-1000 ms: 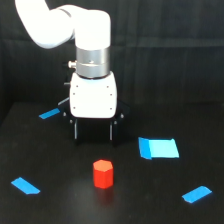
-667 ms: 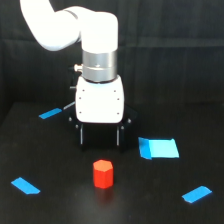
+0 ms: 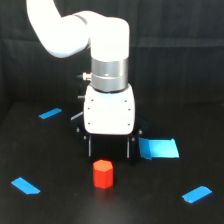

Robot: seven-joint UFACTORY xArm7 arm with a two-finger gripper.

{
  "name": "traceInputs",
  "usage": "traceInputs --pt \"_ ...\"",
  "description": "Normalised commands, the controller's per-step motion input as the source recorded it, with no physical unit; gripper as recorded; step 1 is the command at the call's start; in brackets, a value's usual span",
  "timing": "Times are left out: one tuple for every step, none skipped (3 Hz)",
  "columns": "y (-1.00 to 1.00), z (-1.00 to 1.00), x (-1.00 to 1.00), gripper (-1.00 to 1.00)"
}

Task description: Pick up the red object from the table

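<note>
While arm hung over table (image 3: 60, 200), gripper (image 3: 109, 150) stood with dark fingers (image 3: 90, 148) spread apart, nothing between; red object (image 3: 103, 173) sat upright on table just at its 6 o'clock, clear of fingertips; blue tape piece (image 3: 159, 148) at 3 o'clock
</note>
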Motion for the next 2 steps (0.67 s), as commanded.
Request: traceInputs --pt "-0.79 0.0 -0.07 1.0" --pt "-0.85 0.02 0.05 1.0"
